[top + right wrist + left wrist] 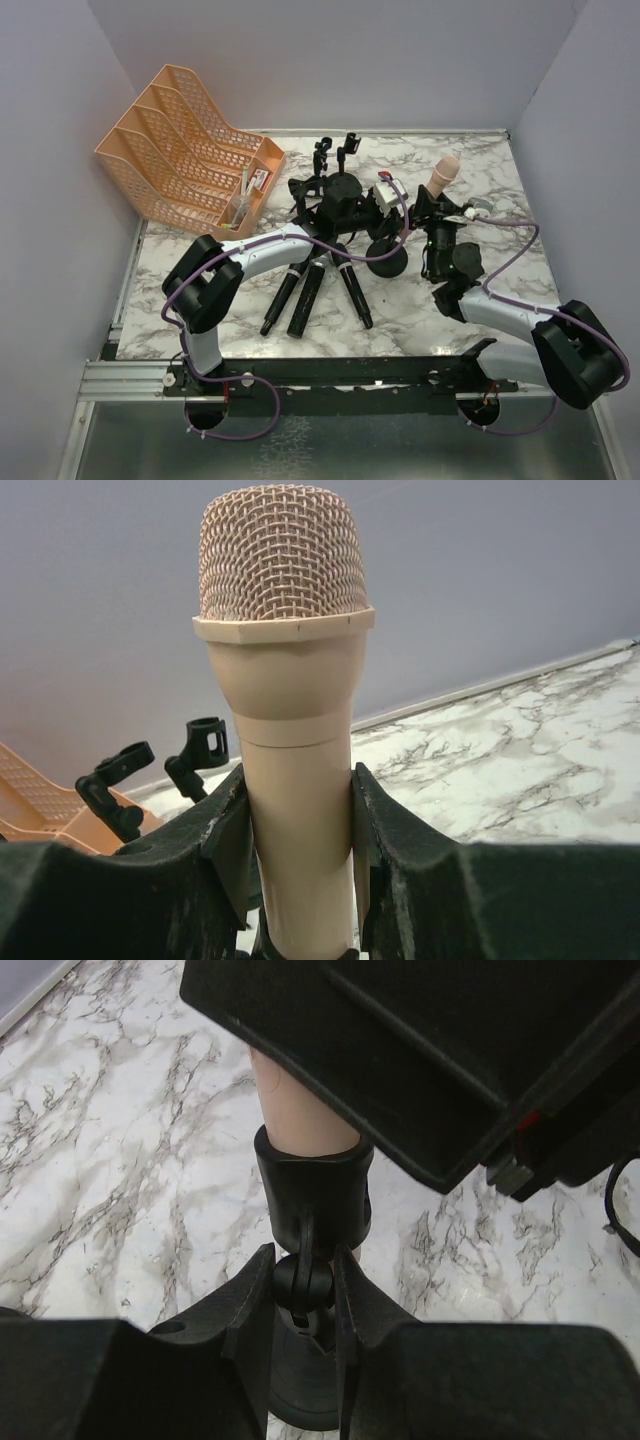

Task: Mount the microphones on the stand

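Pale pink microphone (285,730): upright with its mesh head up, body pinched between the fingers of the right gripper (300,815), lower end seated in a black stand clip (315,1185). Left gripper (305,1295): pressed onto the swivel joint (303,1282) just below that clip, with the right arm's black housing overhanging it. Around: three dark microphones (307,297) flat on the marble table (500,200) beside the left arm, two further clips (205,745) behind, and an orange file rack (190,150) at far left, its contents' print too small to read.
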Available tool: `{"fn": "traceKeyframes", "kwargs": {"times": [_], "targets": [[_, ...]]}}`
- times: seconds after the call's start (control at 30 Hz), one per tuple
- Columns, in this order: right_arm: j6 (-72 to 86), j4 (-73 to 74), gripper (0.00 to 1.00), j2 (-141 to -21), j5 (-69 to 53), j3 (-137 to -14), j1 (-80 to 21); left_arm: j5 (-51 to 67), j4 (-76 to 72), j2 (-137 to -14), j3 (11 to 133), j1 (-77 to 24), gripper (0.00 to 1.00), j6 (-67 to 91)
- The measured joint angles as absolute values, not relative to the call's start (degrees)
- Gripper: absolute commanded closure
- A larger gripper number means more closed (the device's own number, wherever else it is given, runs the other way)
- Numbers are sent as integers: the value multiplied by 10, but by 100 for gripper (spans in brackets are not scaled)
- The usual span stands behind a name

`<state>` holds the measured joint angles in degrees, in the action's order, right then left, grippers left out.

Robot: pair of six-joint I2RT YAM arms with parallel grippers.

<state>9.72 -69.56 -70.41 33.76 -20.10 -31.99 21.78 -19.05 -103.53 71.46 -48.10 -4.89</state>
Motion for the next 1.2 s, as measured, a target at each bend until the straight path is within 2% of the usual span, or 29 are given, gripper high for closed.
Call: {"fn": "traceKeyframes", "kwargs": {"times": [0.3,0.33,0.5,0.63,0.7,0.83,0.97,1.2], "targets": [[77,-671,99,-707,382,-206,-352,218,-191,-1035,715,-481,100,-48],[83,-653,95,-696,382,-206,-352,218,-191,-1035,715,-481,100,-48],[117,-510,51,-618,391,-228,-359,218,-191,-1035,714,-482,100,-49],[168,-375,32,-579,394,-268,-373,218,-194,-1037,714,-483,100,-50],[196,-304,26,-567,396,-291,-380,216,-197,-1037,714,-484,100,-51],[257,-166,22,-547,403,-335,-390,215,-204,-1040,714,-484,99,-49],[310,-54,22,-524,404,-366,-395,214,-210,-1042,714,-485,91,-45],[358,83,22,-450,387,-379,-397,217,-210,-1042,715,-483,67,-34]]}}
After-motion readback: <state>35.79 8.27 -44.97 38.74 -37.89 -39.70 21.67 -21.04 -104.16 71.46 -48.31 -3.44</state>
